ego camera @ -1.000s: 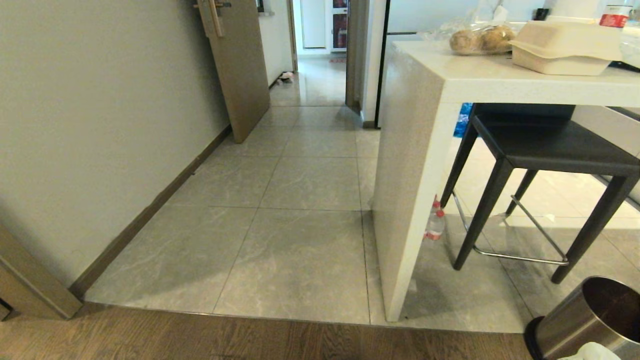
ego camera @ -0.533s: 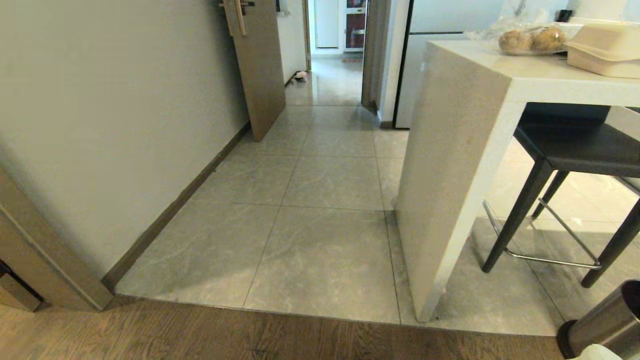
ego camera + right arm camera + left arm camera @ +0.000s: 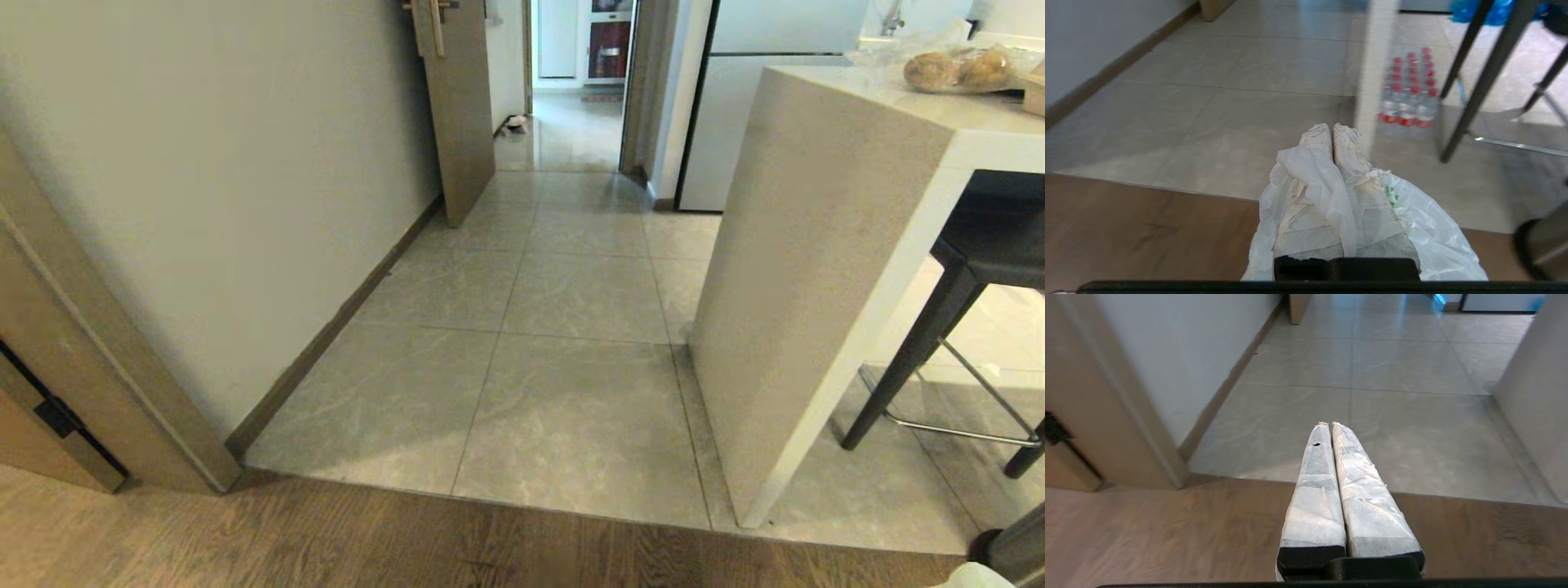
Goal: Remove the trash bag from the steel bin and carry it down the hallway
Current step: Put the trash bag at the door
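- Nearest, the right gripper has its fingers pressed together on the trash bag, whose thin white plastic drapes over and around both fingers above the wooden floor.
- The left gripper is closed on nothing, its fingers touching, held over the same wood just short of the tiles.
- The steel bin stands just beside the bag at the robot's right; in the head view only a sliver of the bin and a scrap of the bag show at the lower right corner.
- The bag looks already out of the bin, so the carrying step is in hand. The next move calls for driving onto the tiles, between the wall and the counter, keeping the grip firm.
- Farther on, the hallway runs past an open door.
- Compared with a second ago, the whole view has swung left, so the camera turned: the bin and stool now sit at the right edge.
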